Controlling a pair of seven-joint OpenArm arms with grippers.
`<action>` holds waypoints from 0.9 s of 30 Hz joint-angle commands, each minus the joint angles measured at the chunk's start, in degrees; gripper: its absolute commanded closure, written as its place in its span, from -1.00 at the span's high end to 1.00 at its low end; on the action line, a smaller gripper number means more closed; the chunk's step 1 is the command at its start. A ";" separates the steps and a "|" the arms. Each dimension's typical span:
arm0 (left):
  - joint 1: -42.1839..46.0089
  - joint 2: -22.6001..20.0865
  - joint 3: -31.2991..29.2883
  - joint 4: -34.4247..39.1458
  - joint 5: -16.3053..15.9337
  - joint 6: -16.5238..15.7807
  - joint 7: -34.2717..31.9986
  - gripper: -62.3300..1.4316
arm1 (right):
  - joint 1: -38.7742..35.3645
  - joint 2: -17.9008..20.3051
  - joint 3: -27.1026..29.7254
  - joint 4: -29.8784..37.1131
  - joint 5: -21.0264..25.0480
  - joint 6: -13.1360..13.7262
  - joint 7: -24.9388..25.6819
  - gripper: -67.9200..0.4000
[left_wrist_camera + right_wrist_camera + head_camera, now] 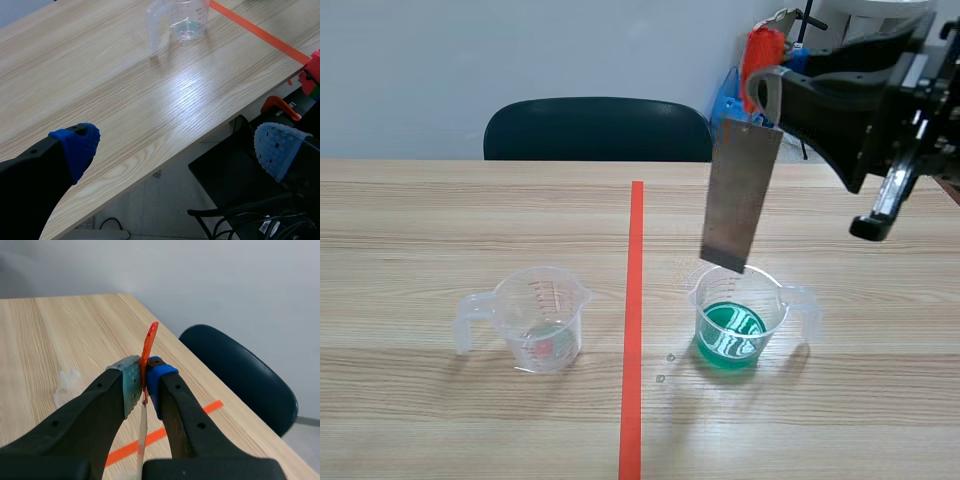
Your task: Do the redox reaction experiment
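A thin grey metal plate with an orange upper end hangs upright from my raised right gripper, which is shut on its top. Its lower edge sits just above the mouth of a clear beaker holding green liquid, right of the tape line. In the right wrist view the plate shows edge-on, pinched in the gripper. A second clear beaker with red markings stands left of the line, nearly empty. My left gripper is open over the table's near edge, far short of that beaker.
An orange-red tape line splits the table. A dark chair stands behind the far edge. A few drops lie on the wood beside the green beaker. Below the table edge are black gear and an orange clamp.
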 commanded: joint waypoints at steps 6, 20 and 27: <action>0.04 -0.17 -0.28 0.39 -0.96 -0.13 -0.61 1.00 | 6.71 -3.43 -5.64 0.74 0.83 0.35 -3.45 -0.93; 0.04 -0.20 -0.28 0.39 -0.98 -0.15 -0.63 1.00 | 18.69 -13.55 -19.50 -3.45 0.59 0.35 -10.16 -0.93; 0.04 -0.20 -0.28 0.39 -1.16 -0.15 -0.63 1.00 | 20.74 -18.12 -23.56 -5.20 -2.25 0.35 -11.63 -0.93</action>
